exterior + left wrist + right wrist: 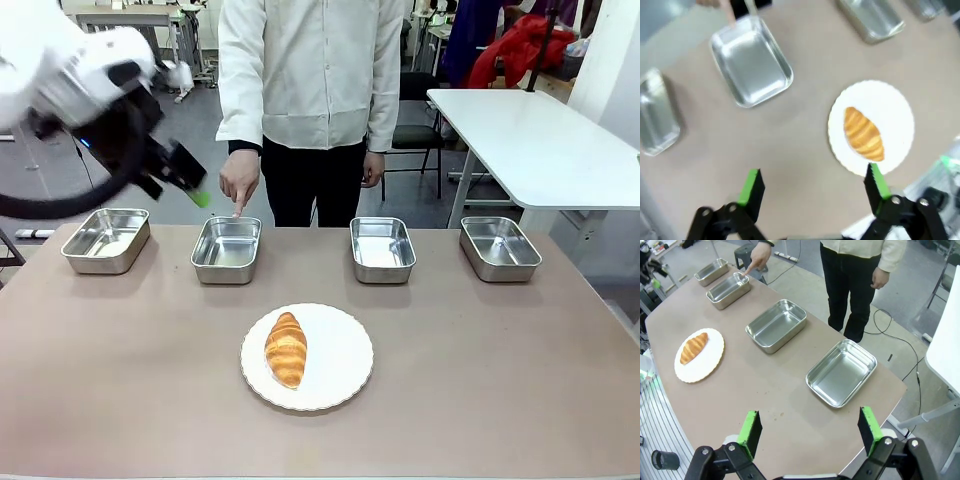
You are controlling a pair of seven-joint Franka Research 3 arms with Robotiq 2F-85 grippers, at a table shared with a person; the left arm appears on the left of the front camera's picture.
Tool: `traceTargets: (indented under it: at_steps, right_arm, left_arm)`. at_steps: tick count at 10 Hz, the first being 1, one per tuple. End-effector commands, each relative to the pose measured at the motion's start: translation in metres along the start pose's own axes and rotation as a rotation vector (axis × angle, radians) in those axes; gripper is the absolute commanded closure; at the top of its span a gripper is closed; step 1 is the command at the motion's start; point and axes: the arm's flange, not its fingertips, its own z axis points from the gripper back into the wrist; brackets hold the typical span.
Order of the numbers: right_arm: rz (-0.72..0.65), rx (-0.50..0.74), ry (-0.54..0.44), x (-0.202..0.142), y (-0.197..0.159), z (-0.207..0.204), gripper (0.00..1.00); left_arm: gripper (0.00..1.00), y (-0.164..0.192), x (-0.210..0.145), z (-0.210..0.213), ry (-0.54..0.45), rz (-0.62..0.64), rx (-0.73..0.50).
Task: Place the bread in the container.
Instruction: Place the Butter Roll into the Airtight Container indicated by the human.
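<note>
- the bread [286,349] lies lengthwise on a round white plate [340,365] near the middle of the worktop [120,400], untouched and clear of every tray, so it can be reached from above.
- the container [227,250] is, by my reading, the second tray from the robot's left in the far row of four; the person's hand [239,180] points a finger down at its far rim, which looks like the way the target is being picked out.
- the other steel trays [382,249] sit well apart in the same row and hold nothing.
- the left tool [812,187] hangs high over the worktop with its green pads [751,184] spread wide and nothing between them; in its own view the bread lies just ahead of one pad, so it seems to be lining up for a pick (not yet done).
- the right tool [810,432] is also spread wide and empty, off past the trays at the worktop's end, likely keeping clear of the other arm.
</note>
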Motion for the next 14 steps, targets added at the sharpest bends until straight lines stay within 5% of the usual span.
traceTargets:
  at_steps: [1,4,12,14]
  right_arm:
    - [0.017,0.007,-0.028,0.001,-0.002,0.0,0.0]
    - [0.017,0.007,-0.028,0.001,-0.002,0.0,0.0]
    - [0.017,0.007,-0.028,0.001,-0.002,0.0,0.0]
    - [0.017,0.007,-0.028,0.001,-0.002,0.0,0.0]
  left_arm:
    - [0.0,-0.029,-0.007,-0.049,0.037,0.126,0.021]
    - [0.0,-0.063,-0.017,-0.112,0.05,0.204,0.075]
    - [0.0,-0.065,-0.027,-0.111,0.074,0.194,0.029]
    - [0.0,-0.093,-0.012,-0.129,0.16,0.269,0.103]
